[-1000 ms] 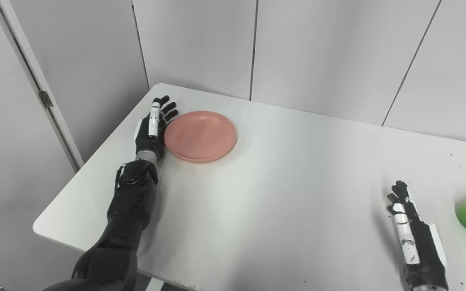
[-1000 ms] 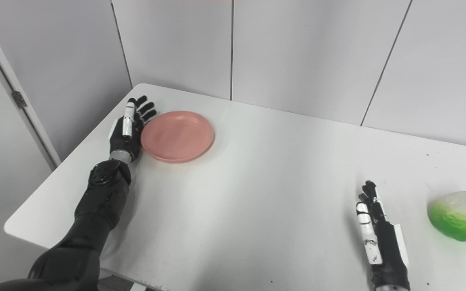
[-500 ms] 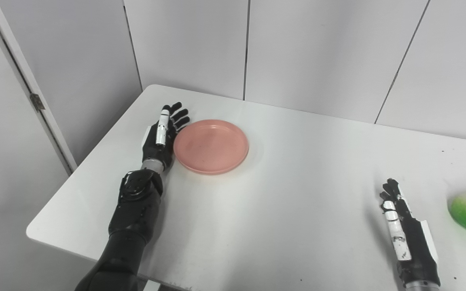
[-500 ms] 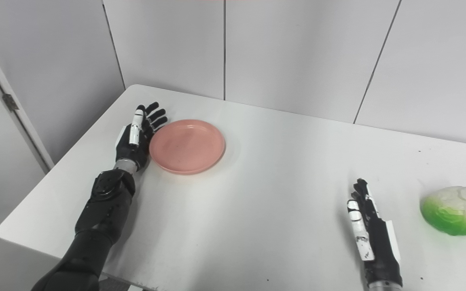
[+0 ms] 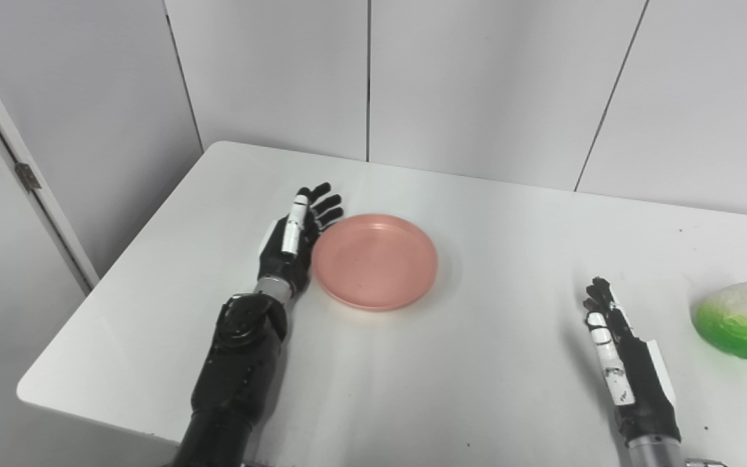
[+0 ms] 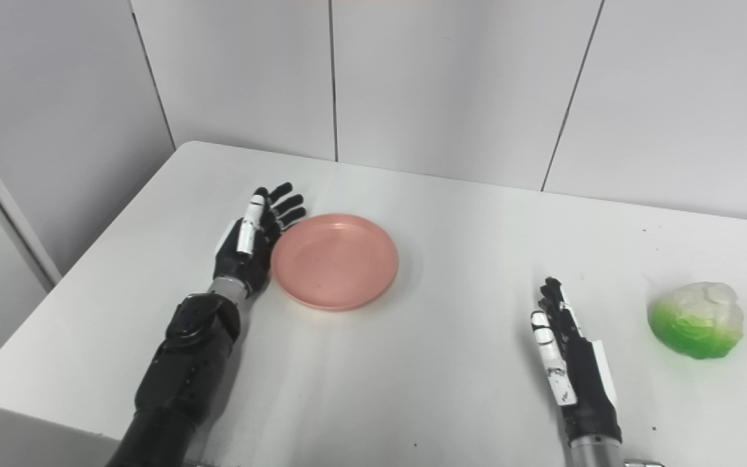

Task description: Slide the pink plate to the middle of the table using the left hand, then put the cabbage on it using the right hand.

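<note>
The pink plate (image 5: 375, 261) lies flat on the white table (image 5: 490, 389), left of centre. My left hand (image 5: 292, 239) stands on edge with its fingers straight, pressed against the plate's left rim; it is open and holds nothing. The cabbage (image 5: 742, 311), green below and whitish on top, rests at the table's right side. My right hand (image 5: 626, 363) stands open on edge near the front, a hand's width left of the cabbage and apart from it.
Grey wall panels (image 5: 477, 84) rise right behind the table's far edge. A door frame with a hinge (image 5: 23, 176) stands past the left edge. Bare tabletop stretches between the plate and my right hand.
The left hand has pushed the plate rightward and nearer across the table. The camera has also panned, shifting the whole scene. The right hand and cabbage hold their places on the table.
</note>
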`<state>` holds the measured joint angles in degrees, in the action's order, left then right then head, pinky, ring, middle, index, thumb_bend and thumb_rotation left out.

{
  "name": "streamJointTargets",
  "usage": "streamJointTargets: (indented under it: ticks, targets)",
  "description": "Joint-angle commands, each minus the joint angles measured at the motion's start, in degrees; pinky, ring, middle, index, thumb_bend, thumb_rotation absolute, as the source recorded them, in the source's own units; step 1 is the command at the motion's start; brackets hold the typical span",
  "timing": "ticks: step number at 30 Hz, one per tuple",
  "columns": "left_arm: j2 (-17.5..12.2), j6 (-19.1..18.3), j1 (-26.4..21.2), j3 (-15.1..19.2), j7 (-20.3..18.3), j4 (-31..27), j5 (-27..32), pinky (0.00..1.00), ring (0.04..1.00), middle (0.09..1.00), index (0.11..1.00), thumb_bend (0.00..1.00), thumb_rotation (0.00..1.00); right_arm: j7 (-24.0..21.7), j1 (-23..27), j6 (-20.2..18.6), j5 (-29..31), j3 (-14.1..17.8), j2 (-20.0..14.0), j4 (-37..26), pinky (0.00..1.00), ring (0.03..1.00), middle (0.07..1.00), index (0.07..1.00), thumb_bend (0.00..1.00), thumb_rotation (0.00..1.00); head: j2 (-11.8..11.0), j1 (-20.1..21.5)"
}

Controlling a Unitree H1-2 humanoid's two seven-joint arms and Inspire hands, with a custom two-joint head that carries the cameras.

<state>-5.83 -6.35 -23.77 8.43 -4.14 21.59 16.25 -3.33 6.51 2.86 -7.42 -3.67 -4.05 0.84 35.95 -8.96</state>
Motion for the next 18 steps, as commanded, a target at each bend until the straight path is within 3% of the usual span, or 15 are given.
streamJointTargets:
  ticks: [1,6,10,18]
  targets:
    - [1.2,-3.3,0.2,-1.1,0.0,-2.2,-0.4,0.86,0.845,0.841,0.83,0.4,1.0,0.8,0.1,0.7,0.3,-0.2,1.2,0.0,0.93,0.935,0.945,0.951,0.29,1.0,0.1,0.6]
    - [2.1,-5.5,1.1,-4.0,0.0,-6.4,-2.8,0.85,0.831,0.836,0.825,0.41,1.0,1.1,0.1,0.5,-0.8,-0.8,1.6,0.0,0.92,0.931,0.941,0.948,0.3,1.0,0.4,2.6]
    - [4.5,-8.4,2.3,-4.7,0.1,-10.1,-2.0,0.82,0.836,0.839,0.827,0.4,1.0,1.7,0.2,1.3,-1.4,-0.9,2.0,0.5,0.9,0.922,0.936,0.939,0.28,1.0,0.8,3.7]
    - [6.3,-8.2,5.4,-7.8,-1.8,-14.2,-3.1,0.85,0.858,0.857,0.85,0.41,1.0,2.1,0.2,0.5,-2.2,-1.4,2.8,-0.1,0.89,0.92,0.937,0.941,0.28,1.0,1.7,6.4]
